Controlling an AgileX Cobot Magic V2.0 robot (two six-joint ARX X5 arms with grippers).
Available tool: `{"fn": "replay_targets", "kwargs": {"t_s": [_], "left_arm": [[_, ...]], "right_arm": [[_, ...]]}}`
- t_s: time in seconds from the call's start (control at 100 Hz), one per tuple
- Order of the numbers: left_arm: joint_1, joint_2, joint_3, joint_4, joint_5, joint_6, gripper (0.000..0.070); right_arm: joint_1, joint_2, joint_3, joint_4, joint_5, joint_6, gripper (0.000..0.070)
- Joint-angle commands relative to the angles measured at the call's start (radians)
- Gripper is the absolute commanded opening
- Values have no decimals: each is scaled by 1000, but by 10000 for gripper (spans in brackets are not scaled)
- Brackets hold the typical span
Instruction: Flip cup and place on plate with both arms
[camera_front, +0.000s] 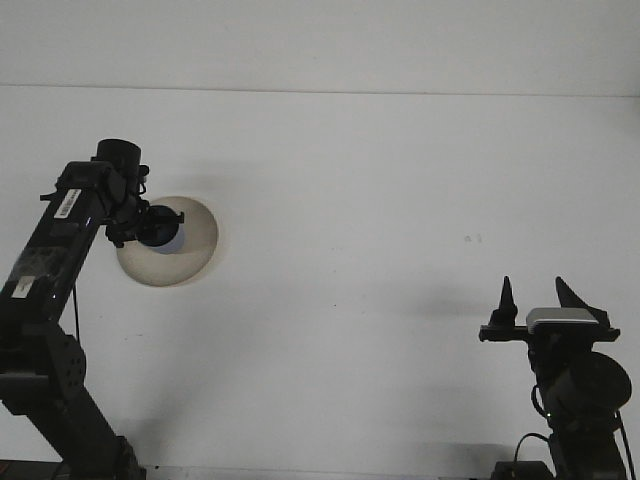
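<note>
Cup (160, 229): pale blue, over the plate (195, 245), at the left gripper (140, 225) for set-down.
Left gripper: grip unclear, hidden by its wrist.
Right gripper (537, 296): fingers spread, empty, parked well apart above the desk (380, 200).

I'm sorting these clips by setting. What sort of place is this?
Probably a robot lab bench: a bare white table, two black arms with grippers (left, right), and one tan plate; no household clutter.

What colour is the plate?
Beige-tan, seen in the front view, the plate lying on the white table.
</note>
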Motion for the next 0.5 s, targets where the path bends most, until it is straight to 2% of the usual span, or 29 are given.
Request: {"fn": "replay_targets", "kwargs": {"t_s": [0.0, 0.16, 0.21, 0.3, 0.35, 0.4, 0.49], "left_arm": [[4, 34, 16, -5, -2, 17, 15], [6, 42, 16, 7, -1, 20, 35], [6, 42, 16, 9, -1, 21, 110], [6, 42, 16, 8, 5, 25, 307], [6, 42, 16, 10, 7, 28, 386], [6, 42, 18, 12, 7, 31, 428], [6, 42, 30, 12, 7, 31, 430]], "right_arm": [[2, 2, 10, 13, 0, 3, 520], [2, 2, 10, 13, 0, 3, 520], [2, 2, 10, 13, 0, 3, 520], [2, 2, 10, 13, 0, 3, 520], [2, 2, 10, 13, 0, 3, 520], [2, 2, 10, 13, 0, 3, 520], [2, 2, 10, 13, 0, 3, 520]]}}
